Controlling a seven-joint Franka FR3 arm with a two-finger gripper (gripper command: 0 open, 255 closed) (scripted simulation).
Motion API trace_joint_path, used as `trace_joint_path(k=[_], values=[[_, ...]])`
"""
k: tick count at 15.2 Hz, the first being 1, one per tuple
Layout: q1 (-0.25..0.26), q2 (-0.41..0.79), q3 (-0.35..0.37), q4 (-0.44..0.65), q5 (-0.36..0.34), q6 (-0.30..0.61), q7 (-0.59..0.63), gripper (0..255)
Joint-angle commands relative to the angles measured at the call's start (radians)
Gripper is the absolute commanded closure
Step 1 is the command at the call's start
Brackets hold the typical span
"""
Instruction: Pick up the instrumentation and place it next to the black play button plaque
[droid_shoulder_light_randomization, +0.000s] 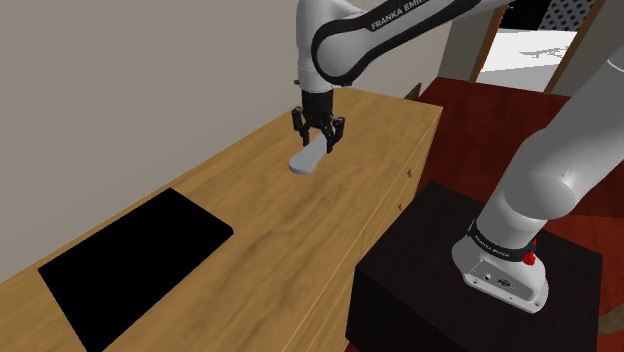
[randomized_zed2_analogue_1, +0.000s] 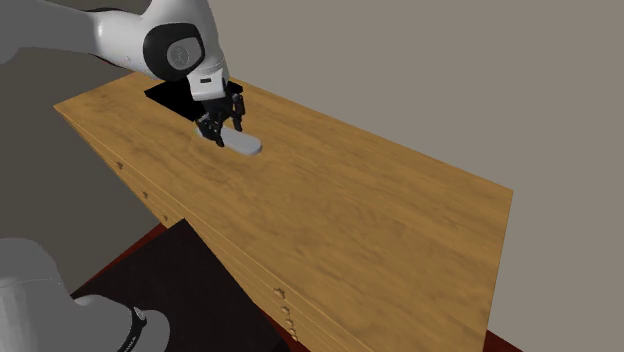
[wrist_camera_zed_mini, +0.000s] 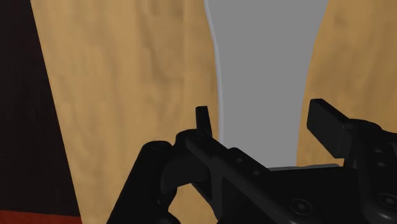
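Note:
The instrumentation (droid_shoulder_light_randomization: 306, 160) is a pale grey, elongated flat piece. My black gripper (droid_shoulder_light_randomization: 318, 136) is open around one end of it, just over the wooden dresser top (droid_shoulder_light_randomization: 330, 230); the piece lies flat on the wood. In the second exterior view the gripper (randomized_zed2_analogue_1: 222, 125) is open around the grey piece (randomized_zed2_analogue_1: 245, 144) in the same way. In the wrist view the grey piece (wrist_camera_zed_mini: 264, 76) runs out from between my fingers (wrist_camera_zed_mini: 202, 118). The black plaque (droid_shoulder_light_randomization: 135, 262) lies flat at the shoulder view's lower left, well apart from the gripper. Behind the arm, a corner of the black plaque (randomized_zed2_analogue_1: 168, 95) shows.
The dresser has drawers with small knobs (randomized_zed2_analogue_1: 285, 310) on its front. My dark stand (droid_shoulder_light_randomization: 470, 290) sits on a dark red floor (droid_shoulder_light_randomization: 480, 110) by the dresser. A grey wall (droid_shoulder_light_randomization: 120, 90) runs behind the dresser, with a bright doorway (droid_shoulder_light_randomization: 530, 45) beyond.

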Motion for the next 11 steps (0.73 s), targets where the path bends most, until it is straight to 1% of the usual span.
trace_joint_path(k=[1,6,11], values=[[0.024,-0.013,0.031,-0.005,0.01,-0.005,0.051,255],[0.078,-0.018,0.109,-0.002,0.026,-0.007,0.174,255],[0.128,0.005,0.19,0.028,0.028,-0.009,0.305,255]])
